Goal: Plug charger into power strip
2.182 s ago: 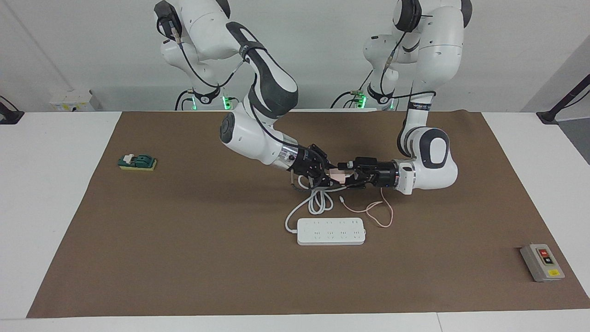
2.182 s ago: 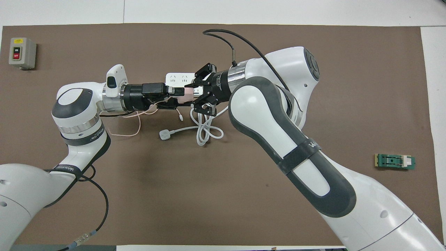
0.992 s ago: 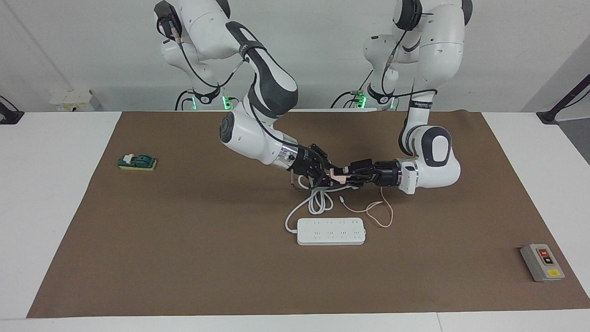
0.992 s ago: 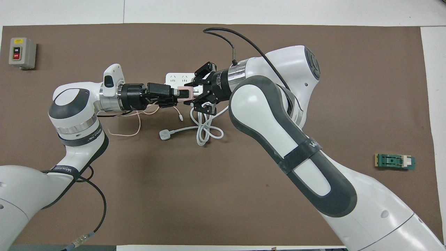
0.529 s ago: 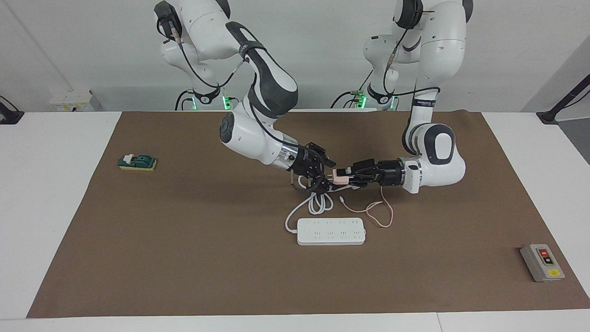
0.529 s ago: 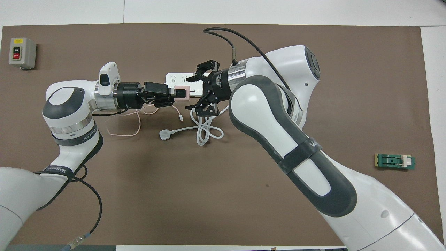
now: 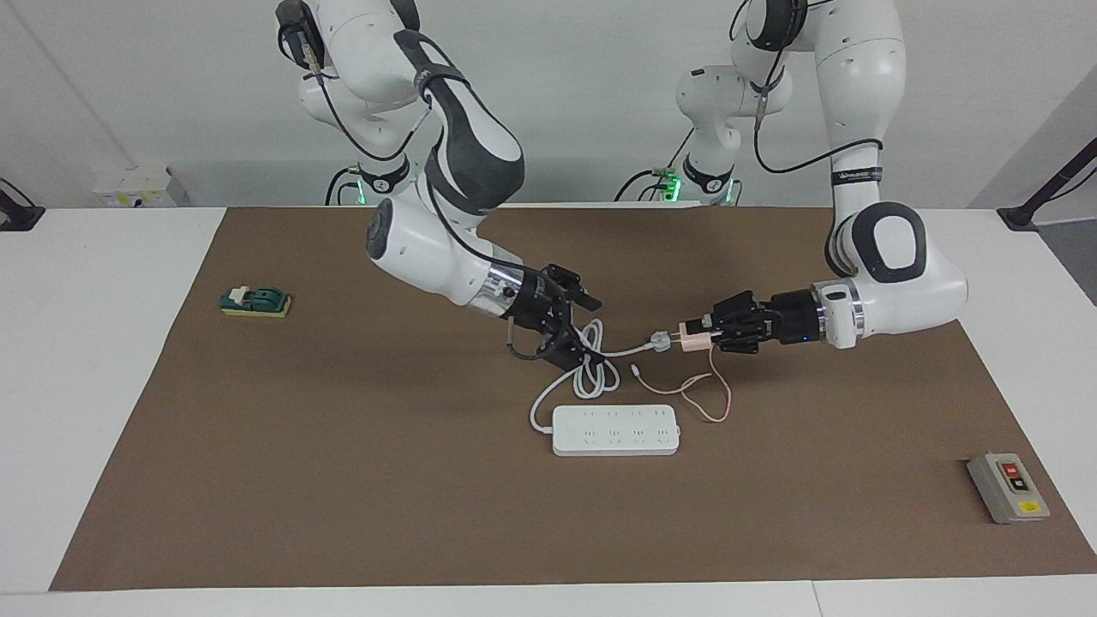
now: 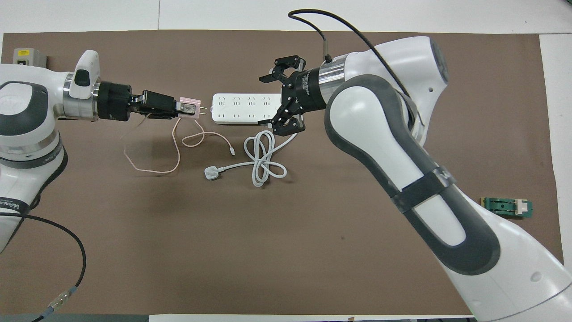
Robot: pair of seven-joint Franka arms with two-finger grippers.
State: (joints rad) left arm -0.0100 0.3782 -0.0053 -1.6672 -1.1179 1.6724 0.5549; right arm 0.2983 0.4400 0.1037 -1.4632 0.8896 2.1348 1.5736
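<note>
pincers have drawn apart: left pincer (image 7: 692, 337) pinching charger (image 8: 188, 107), right pincer (image 8: 282, 99) spread over power strip (image 7: 615, 430), mid-surface.

Bright, even overhead light w/ soft arm shadows on the brown mat (image 7: 343, 480); both views sharp.

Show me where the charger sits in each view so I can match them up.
Facing view: charger, held up by the left gripper, over the mat.
Overhead view: charger, prongs pointing at the power strip.
Shared landmark: the power strip.
</note>
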